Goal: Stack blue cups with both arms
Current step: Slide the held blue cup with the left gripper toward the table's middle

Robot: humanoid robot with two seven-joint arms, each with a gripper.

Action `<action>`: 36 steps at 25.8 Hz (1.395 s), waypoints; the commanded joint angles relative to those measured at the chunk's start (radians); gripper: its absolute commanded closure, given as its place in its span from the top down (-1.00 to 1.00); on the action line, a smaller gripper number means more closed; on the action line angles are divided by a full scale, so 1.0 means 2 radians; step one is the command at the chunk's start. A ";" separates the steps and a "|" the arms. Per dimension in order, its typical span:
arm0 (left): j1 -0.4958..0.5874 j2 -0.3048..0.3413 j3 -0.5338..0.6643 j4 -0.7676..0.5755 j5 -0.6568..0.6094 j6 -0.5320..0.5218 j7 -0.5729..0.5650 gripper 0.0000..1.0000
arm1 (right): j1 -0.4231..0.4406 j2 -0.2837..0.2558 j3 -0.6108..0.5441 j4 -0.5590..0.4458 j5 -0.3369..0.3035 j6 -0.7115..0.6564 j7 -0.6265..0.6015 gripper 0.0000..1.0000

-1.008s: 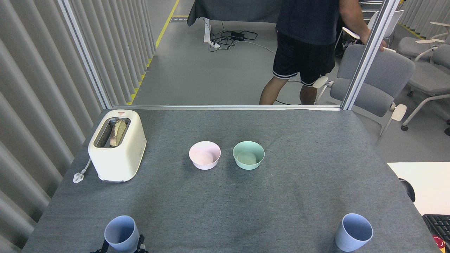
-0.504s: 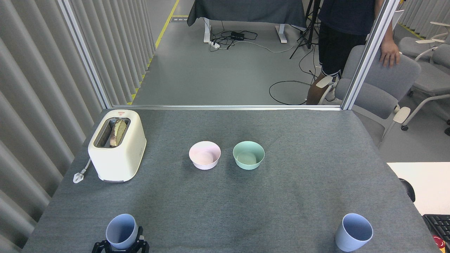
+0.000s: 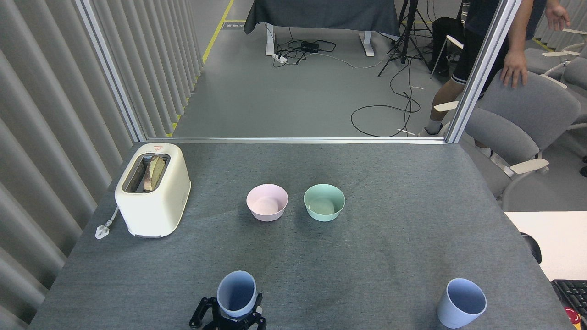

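Observation:
One pale blue cup (image 3: pixel 236 293) sits low in the head view, left of centre, held upright by my left gripper (image 3: pixel 229 316), whose black fingers close around its lower body at the bottom edge. The other blue cup (image 3: pixel 461 303) stands upright by itself on the grey table (image 3: pixel 390 238) near the front right corner. My right arm and its gripper are out of view.
A cream toaster (image 3: pixel 152 189) with bread in its slot stands at the back left. A pink bowl (image 3: pixel 267 202) and a mint-green bowl (image 3: pixel 324 202) sit side by side mid-table. A person (image 3: pixel 513 68) and grey chairs are beyond the far right edge. A keyboard (image 3: pixel 571 295) lies at the right.
My left gripper has carried its blue cup to the right, from the front left corner toward the table's middle. The person has walked further right with the chair. The right cup has not moved.

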 commanded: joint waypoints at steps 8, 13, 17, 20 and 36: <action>-0.095 -0.064 -0.019 0.119 -0.046 0.002 0.001 0.13 | 0.000 0.000 0.000 0.001 0.000 0.000 0.001 1.00; -0.094 -0.065 -0.021 0.127 -0.045 0.001 -0.001 0.16 | 0.001 -0.001 0.000 0.001 0.000 0.000 0.001 1.00; -0.091 -0.065 -0.022 0.129 -0.040 0.000 -0.001 0.23 | 0.000 -0.001 0.000 0.001 0.000 0.000 0.001 1.00; -0.093 -0.066 -0.023 0.139 -0.040 -0.001 -0.001 0.26 | 0.001 0.000 0.000 0.001 0.000 0.000 0.001 1.00; -0.084 -0.066 -0.022 0.115 0.038 -0.007 0.002 1.00 | 0.001 -0.001 0.000 0.001 0.000 0.001 0.001 1.00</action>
